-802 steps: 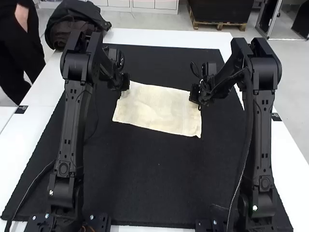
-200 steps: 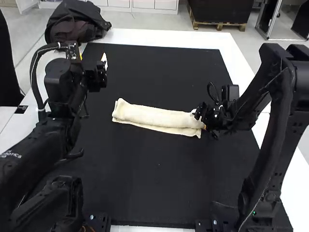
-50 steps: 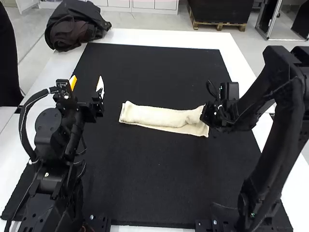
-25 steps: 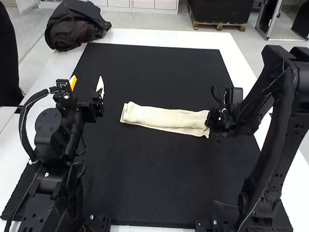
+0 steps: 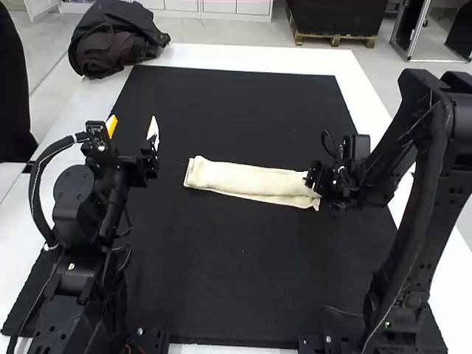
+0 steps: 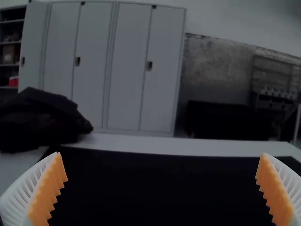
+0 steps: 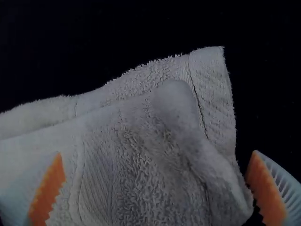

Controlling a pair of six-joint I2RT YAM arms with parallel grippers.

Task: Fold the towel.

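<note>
One folded towel [image 5: 247, 179], one end between spread fingers of the right tool [image 5: 316, 181], spread left tool [image 5: 133, 123] well apart.

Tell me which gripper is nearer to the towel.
The right one. The right gripper is at the towel's right end, its fingers apart with cloth showing between them; the left gripper is off past the towel's left end, well apart from it.

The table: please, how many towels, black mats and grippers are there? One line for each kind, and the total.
Towel: 1
Black mat: 1
Grippers, left gripper and right gripper: 2
Total: 4
</note>
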